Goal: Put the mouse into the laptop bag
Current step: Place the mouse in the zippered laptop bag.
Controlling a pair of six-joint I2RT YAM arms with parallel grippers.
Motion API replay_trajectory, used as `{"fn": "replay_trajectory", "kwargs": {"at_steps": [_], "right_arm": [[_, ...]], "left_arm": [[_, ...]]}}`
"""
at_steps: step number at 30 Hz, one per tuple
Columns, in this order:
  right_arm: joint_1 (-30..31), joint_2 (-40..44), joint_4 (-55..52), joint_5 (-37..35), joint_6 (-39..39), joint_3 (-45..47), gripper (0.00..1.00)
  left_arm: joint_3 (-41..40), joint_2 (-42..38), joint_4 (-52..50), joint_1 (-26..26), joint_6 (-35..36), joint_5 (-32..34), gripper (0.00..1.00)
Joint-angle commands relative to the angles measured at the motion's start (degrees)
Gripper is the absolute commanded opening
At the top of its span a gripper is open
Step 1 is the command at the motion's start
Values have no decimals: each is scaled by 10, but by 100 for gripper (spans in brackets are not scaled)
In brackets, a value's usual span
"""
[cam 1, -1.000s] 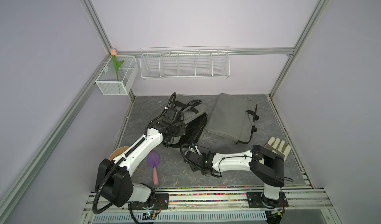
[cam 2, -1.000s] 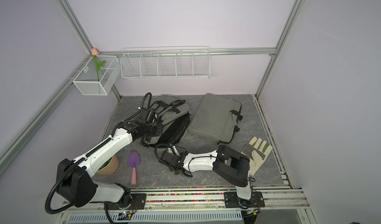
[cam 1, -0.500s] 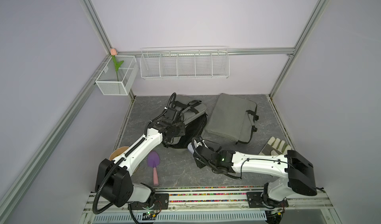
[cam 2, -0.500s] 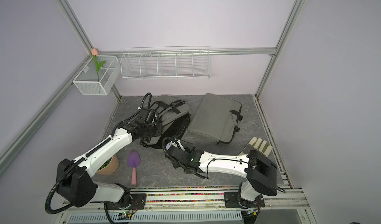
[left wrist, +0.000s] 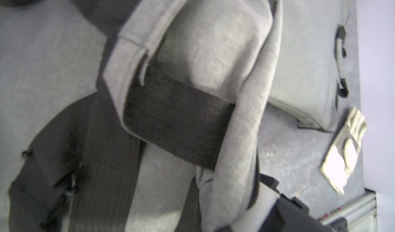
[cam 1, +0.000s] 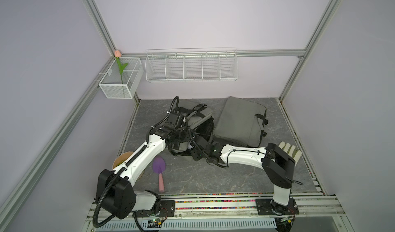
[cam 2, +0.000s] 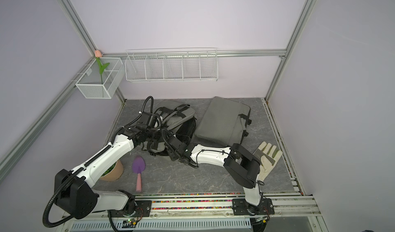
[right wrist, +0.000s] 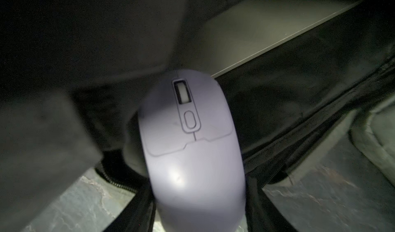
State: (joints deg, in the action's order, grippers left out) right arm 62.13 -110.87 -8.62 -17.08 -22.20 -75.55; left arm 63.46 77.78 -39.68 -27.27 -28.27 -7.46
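The laptop bag (cam 1: 201, 117) (cam 2: 181, 117) is a grey and black backpack-style bag lying mid-table, its zipped mouth facing the front. My left gripper (cam 1: 176, 142) (cam 2: 155, 142) sits at the front rim of that mouth, shut on the grey fabric edge (left wrist: 239, 156). The pale lilac mouse (right wrist: 190, 139) is held in my right gripper (right wrist: 194, 173) (cam 1: 192, 149), black fingers on both its sides. Its nose pokes into the bag's dark inside (right wrist: 277, 113), past the zipper line. A flat grey slab shows inside.
A flat grey case with handles (cam 1: 239, 120) (cam 2: 222, 120) lies right of the bag. A pale glove (cam 1: 290, 152) (cam 2: 267, 156) lies by the right edge. A purple trowel (cam 1: 159, 166) and a brown pot (cam 2: 113, 171) sit front left. Wire baskets (cam 1: 191, 66) hang on the back wall.
My right arm has carried the mouse from the floor in front up to the bag's mouth. The left arm has stayed put.
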Motion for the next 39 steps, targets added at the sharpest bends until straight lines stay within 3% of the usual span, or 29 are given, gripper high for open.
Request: {"fn": "replay_trajectory", "kwargs": {"at_steps": [1,6,12,20,30,31,32,35,39], "right_arm": [[-5,-28,72,58,27,-22,37],[-5,-28,118,100,24,-8,37],[-17,-8,166,120,-2,50,47],[-85,51,349,289,-116,203,53],[-179,71,469,451,-210,264,22],[-192,61,479,470,-229,260,11],[-201,53,483,476,-243,256,7],[-219,26,438,485,-248,221,7],[-207,-6,307,475,-193,157,7]], "left_arm": [[10,-11,33,-17,-12,-67,0],[10,7,41,-14,-16,-68,0],[21,33,36,-10,-12,-82,0],[19,35,36,-4,-11,-86,0],[21,46,32,8,-11,-85,0],[21,47,33,8,-11,-86,0],[21,48,33,8,-12,-84,0],[22,52,36,9,-16,-88,0],[24,59,42,9,-21,-98,0]]}}
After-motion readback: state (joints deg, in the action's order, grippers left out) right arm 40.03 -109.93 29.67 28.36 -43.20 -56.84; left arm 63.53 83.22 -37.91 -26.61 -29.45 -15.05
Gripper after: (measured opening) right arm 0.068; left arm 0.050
